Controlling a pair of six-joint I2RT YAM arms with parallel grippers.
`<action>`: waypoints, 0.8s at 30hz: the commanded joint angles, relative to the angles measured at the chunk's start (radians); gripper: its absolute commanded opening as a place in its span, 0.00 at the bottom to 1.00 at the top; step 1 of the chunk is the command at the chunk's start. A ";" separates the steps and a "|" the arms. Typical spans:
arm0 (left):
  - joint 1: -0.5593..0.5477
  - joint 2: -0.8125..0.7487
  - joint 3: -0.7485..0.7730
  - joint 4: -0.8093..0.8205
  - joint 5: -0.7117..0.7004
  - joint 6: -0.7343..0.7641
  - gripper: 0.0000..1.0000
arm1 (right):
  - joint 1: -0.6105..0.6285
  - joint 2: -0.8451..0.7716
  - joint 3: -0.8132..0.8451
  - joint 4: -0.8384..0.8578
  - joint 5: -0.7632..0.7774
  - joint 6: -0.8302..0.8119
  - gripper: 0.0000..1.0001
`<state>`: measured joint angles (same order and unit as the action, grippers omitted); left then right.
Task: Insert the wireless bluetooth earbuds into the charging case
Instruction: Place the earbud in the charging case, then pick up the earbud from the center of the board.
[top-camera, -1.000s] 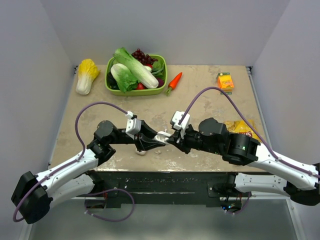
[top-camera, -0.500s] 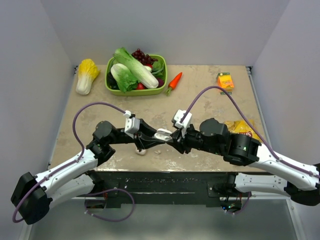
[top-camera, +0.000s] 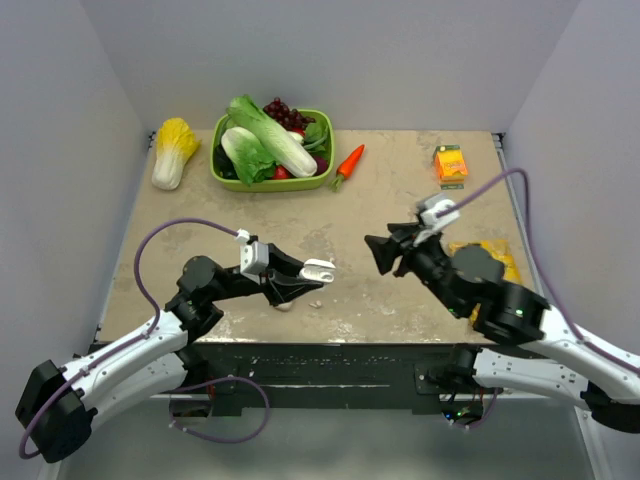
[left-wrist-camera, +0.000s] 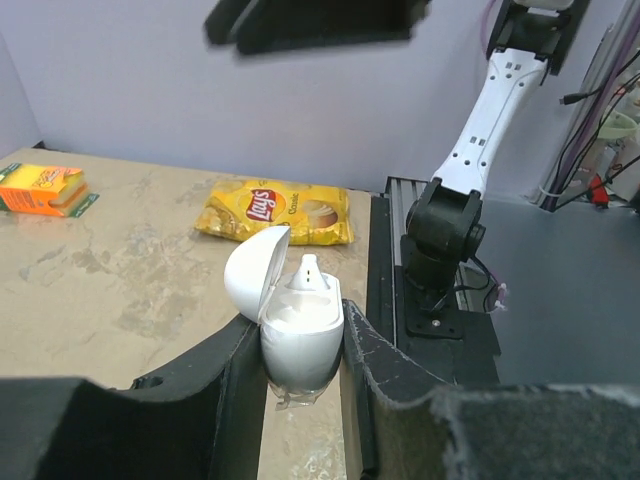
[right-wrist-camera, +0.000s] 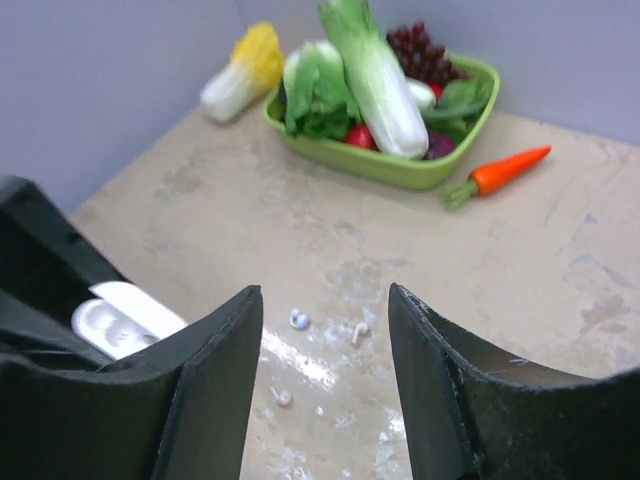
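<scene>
Earbuds lie as a few tiny white bits on the table, in the lower middle of the right wrist view. In the top view they sit close to the table's lower edge. They look light, hard and smooth, so I judge they would skid or flick away under a pinch. Take each one across its rounded body with a gentle squeeze, not by the thin stem.

One more white piece stands seated in the charging case. The case is at the centre of the top view, raised off the table with its lid tipped open. The left gripper is clamped on the case's lower body, which leaves the wells free from above.

The right gripper has its fingers spread with nothing between them, and it stands well apart from the case, to its right.

Open room lies across the middle of the table. The chips bag sits at the right edge, with the green basket and carrot in the upper part. The near edge is the hazard, since a nudged bit could roll off.
</scene>
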<state>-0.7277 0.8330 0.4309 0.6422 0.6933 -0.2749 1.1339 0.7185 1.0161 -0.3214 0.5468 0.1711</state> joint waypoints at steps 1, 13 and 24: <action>-0.004 -0.104 -0.053 0.063 -0.054 -0.041 0.00 | -0.159 0.119 -0.128 0.096 -0.120 0.097 0.56; -0.004 -0.310 -0.179 0.053 -0.210 -0.132 0.00 | -0.293 0.702 -0.116 0.435 -0.623 0.130 0.36; -0.004 -0.322 -0.196 0.067 -0.232 -0.142 0.00 | -0.293 1.013 -0.021 0.452 -0.677 0.146 0.06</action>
<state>-0.7288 0.5201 0.2237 0.6498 0.4820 -0.4023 0.8394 1.6974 0.9451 0.0841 -0.1020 0.3027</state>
